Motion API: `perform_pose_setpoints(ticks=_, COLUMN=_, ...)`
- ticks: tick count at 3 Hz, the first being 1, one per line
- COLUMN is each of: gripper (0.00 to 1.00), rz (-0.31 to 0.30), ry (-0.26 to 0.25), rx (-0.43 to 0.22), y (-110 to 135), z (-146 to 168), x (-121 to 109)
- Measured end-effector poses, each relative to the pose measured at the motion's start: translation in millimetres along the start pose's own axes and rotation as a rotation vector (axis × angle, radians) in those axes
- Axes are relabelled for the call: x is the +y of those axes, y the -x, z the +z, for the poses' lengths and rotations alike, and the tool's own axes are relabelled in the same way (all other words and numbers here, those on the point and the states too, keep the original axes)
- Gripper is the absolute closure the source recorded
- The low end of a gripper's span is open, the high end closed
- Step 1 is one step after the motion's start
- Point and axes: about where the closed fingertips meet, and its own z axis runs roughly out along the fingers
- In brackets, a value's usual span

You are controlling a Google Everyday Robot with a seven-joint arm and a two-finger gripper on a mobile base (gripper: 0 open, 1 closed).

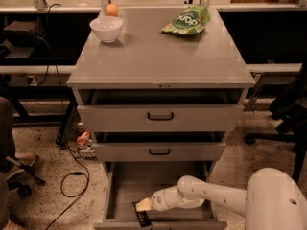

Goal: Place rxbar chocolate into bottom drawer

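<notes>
While the arm reaches low, overall scene: a grey three-drawer cabinet [158,128] is viewed from the front and slightly above, with all three drawers pulled out to some degree.
Floor at left: a dark cable [72,183] loops over speckled flooring, and small reddish clutter [82,140] sits just beside the cabinet's left side, well clear of the work.
Bowl: a white bowl [106,28] stands at the back left of the cabinet's top surface [153,61], with a small orange ball [112,10] just behind it; neither matters to the task.
Green snack bag: it lies at the back right of the same surface [187,20], far from the arm and untouched.
Upper drawers: the top drawer [160,116] and middle drawer [159,151] are only slightly open and show black handles.
Bottom drawer: it is drawn out farthest [125,188], so its wide grey floor is exposed to receive the bar.
Rxbar chocolate: the black bar [142,217] is inside the bottom drawer, low at the front left and tilted, close against the front wall.
Claw: its pale tip [144,205] is down in the drawer, touching the bar's upper end and appearing narrow and clamped on it, probably so the bar can be lowered rather than dropped.
Arm: the white arm [206,198] enters from the lower right, angled leftward.
Judgement: the bar is nearly placed; letting go seems to be what is left.
</notes>
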Motion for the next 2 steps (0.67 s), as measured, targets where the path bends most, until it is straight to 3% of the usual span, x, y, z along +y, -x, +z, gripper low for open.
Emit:
perform_pose_setpoints(ticks=1, gripper=0.82, rz=-0.015, ry=0.064, rx=-0.048, y=21, z=13, x=17)
perform_pose_setpoints(ticks=2, gripper=0.58, rz=-0.025, ry=0.123, rx=-0.089, y=41, z=20, x=31)
